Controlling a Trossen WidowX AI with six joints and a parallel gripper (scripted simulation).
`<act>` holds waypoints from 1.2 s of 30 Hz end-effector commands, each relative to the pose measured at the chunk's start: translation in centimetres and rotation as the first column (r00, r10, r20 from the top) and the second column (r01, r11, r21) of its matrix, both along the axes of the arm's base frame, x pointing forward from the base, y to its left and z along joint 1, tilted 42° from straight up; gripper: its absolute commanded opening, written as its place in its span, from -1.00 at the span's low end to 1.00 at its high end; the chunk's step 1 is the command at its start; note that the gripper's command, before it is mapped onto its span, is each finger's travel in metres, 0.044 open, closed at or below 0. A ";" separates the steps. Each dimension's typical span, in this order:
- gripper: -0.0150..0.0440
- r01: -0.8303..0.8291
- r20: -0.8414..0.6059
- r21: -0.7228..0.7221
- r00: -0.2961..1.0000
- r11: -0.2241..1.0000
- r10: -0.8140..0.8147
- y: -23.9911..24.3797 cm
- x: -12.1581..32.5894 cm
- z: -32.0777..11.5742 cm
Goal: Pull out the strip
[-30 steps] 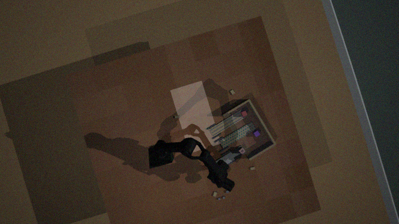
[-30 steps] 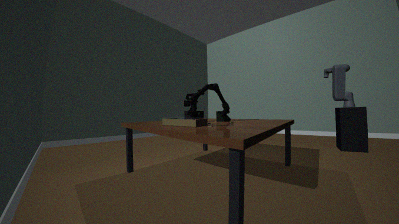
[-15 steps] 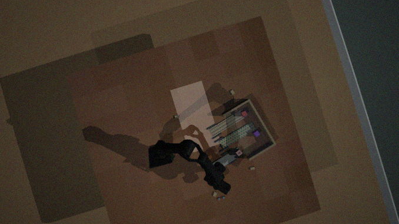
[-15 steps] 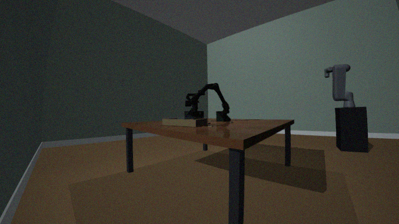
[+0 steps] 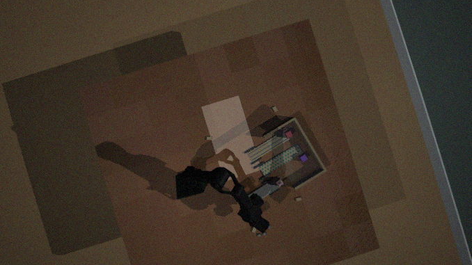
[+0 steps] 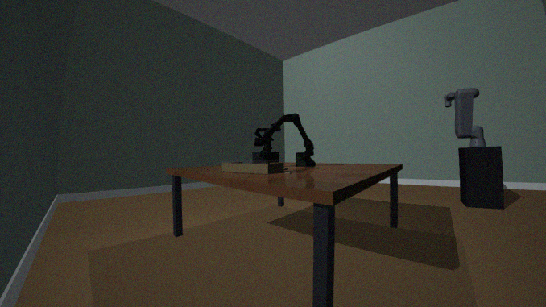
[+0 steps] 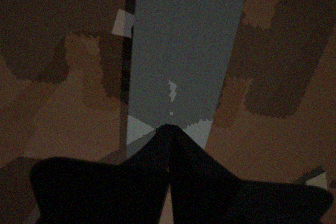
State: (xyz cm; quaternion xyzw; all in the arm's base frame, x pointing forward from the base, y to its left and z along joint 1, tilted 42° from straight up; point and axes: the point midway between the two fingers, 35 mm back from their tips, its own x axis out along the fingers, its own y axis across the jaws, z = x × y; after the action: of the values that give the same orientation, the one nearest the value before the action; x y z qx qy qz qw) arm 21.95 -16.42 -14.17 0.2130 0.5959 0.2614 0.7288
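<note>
Nearest, the black arm (image 5: 248,210) (image 6: 303,130) bends over the near side of the tray (image 5: 310,145) (image 6: 246,168). Its gripper (image 7: 169,130) is closed, fingertips over the grey strip (image 5: 265,191) (image 7: 179,65); I cannot tell whether they pinch it. The pale pink cube (image 5: 280,183), with a mark on top, sits at the strip's right end. Farther off are the purple cube (image 5: 304,158), then the red cube (image 5: 288,134).

Landmark: tray (image 5: 310,145) (image 6: 246,168). Top view: from high above, facing down, far back. Exterior: from low beyond the tray's outer wall, roughly level, across the tabletop (image 5: 167,109) (image 6: 322,180); farther off. Both share tray and tabletop. Wrist: close-up, looking along the gripper (image 5: 264,228) (image 7: 169,130).
</note>
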 end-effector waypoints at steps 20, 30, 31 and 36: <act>0.67 -0.130 0.081 -0.019 0.988 0.991 0.131 -2.5 4.7 4.3; 1.00 -0.130 0.083 -0.019 0.988 0.991 0.131 -2.3 8.2 5.4; 1.00 -0.130 0.083 -0.019 0.988 0.991 0.131 -2.3 8.5 5.5; 1.00 -0.130 0.084 -0.018 0.988 0.991 0.131 -2.2 10.2 6.1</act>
State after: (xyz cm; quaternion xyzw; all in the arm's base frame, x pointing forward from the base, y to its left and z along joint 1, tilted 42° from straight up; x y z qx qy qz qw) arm 31.02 -18.57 -8.54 0.1571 0.5807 0.3150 0.7341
